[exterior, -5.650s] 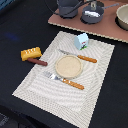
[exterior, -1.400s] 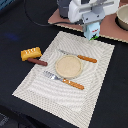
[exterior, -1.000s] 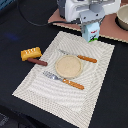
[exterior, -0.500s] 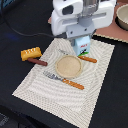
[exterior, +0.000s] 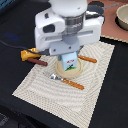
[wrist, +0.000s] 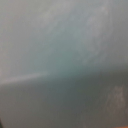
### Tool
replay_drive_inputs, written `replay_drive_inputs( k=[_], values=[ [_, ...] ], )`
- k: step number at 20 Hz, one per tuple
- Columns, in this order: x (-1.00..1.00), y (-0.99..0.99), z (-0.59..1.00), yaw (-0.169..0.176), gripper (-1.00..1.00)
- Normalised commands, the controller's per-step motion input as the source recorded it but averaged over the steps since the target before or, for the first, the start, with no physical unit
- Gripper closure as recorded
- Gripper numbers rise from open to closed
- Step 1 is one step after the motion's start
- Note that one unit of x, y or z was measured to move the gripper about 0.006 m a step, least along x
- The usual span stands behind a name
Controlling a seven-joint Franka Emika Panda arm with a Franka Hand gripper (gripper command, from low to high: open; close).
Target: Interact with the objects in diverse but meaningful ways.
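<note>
Black surface: a dark tabletop [exterior: 15, 30] fills the exterior view, with a cream woven placemat [exterior: 45, 87] lying on it at an angle.
Far left: a yellow bread loaf [exterior: 26, 54] sits on the tabletop just off the placemat's edge, with a brown sausage [exterior: 38, 62] right beside it, reaching the mat's edge.
Left of centre: a utensil [exterior: 67, 81] with a silvery head and an orange-brown handle lies flat on the placemat, just in front of the plate.
Centre: a round tan plate [exterior: 75, 73] rests on the placemat.
Carton: a white-and-light-blue carton [exterior: 70, 59] with a green mark stands upright over the plate; whether its base touches the plate cannot be told.
Arm: the large white and grey body of the 1 robot arm [exterior: 65, 25] hangs directly above the carton and hides its top.
Gripper: the gripper [exterior: 70, 51] is at the carton's top; its jaws pinch the carton.
Right of centre: a 2nd orange-brown handled utensil [exterior: 87, 59] lies on the placemat, just beside the plate.
Far right: a round bowl-like vessel [exterior: 123, 16] sits at the frame's upper corner, cut off by the edge.
Wrist view: only a blurred pale blue-grey surface, too soft to identify.
</note>
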Motion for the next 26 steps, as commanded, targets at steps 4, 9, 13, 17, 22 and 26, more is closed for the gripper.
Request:
replay_drive_inputs(
  k=[4, 9, 13, 17, 22, 26],
  values=[
    [0.11, -0.94, -0.08, 0.075, 1.0],
    [0.05, -0.71, -0.1, 0.207, 1.0],
    [0.0, -0.61, -0.17, 0.218, 1.0],
    [-0.04, -0.48, -0.24, 0.205, 1.0],
    [0.02, -0.24, -0.13, 0.154, 1.0],
    [0.14, -0.01, -0.01, 0.15, -1.0]
  ],
)
